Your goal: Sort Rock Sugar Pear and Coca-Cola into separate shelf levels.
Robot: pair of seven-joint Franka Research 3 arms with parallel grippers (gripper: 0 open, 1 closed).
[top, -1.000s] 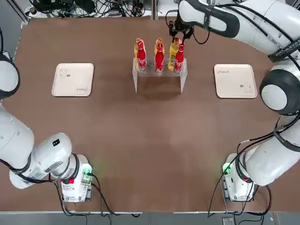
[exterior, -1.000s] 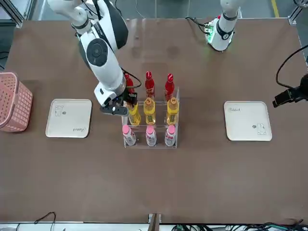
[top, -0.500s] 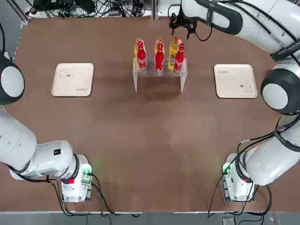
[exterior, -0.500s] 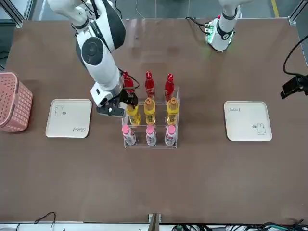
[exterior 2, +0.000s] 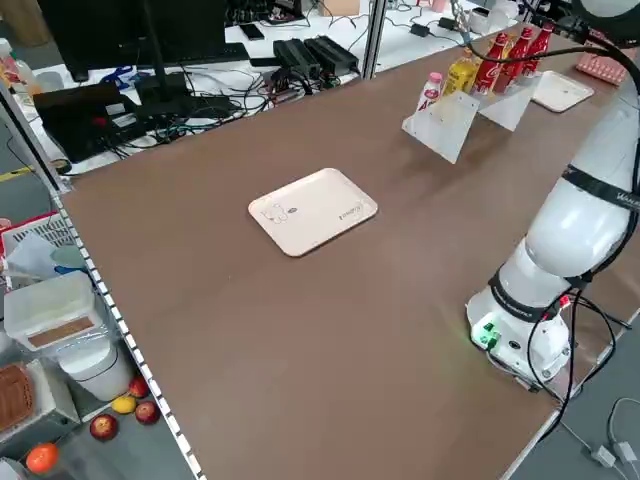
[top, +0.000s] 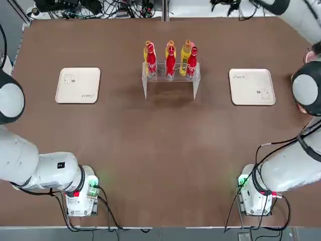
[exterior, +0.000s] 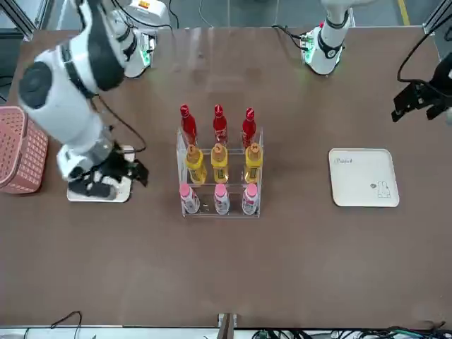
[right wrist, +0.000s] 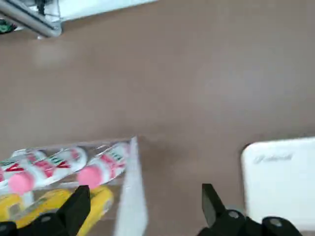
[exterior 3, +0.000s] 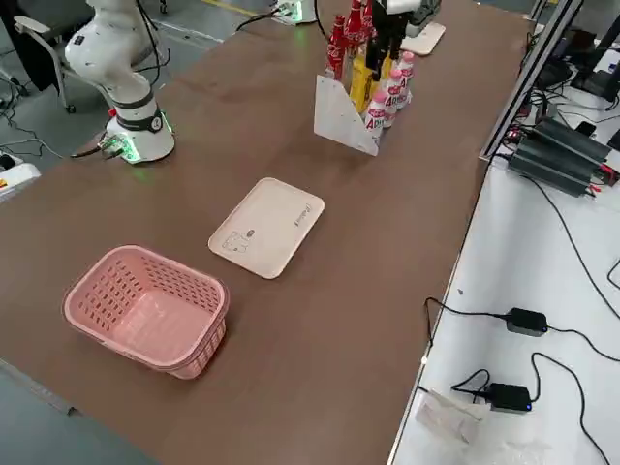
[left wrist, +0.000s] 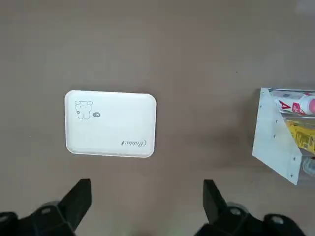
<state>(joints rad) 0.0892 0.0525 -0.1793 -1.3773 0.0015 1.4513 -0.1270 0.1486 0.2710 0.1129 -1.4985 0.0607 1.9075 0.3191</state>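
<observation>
Bottles fill the clear acrylic rack that stands toward the far edge of the brown surface, midway between its sides, and we read the layout as deliberate: three Coca-Cola bottles line the top tier, three Rock Sugar Pear bottles the middle tier, and three pink-capped bottles the lowest, so each drink keeps its own level and we judge the sort essentially done. We find the right gripper away from the rack, hanging between it and the beige tray on its own side, its fingers spread and holding nothing. The left gripper is raised near the left edge of the surface, fingers likewise spread and empty above the other beige tray. A pink basket sits at the right edge. Beyond the far edge lie cables and power supplies; beside the left edge we see bins and loose fruit on the floor.
</observation>
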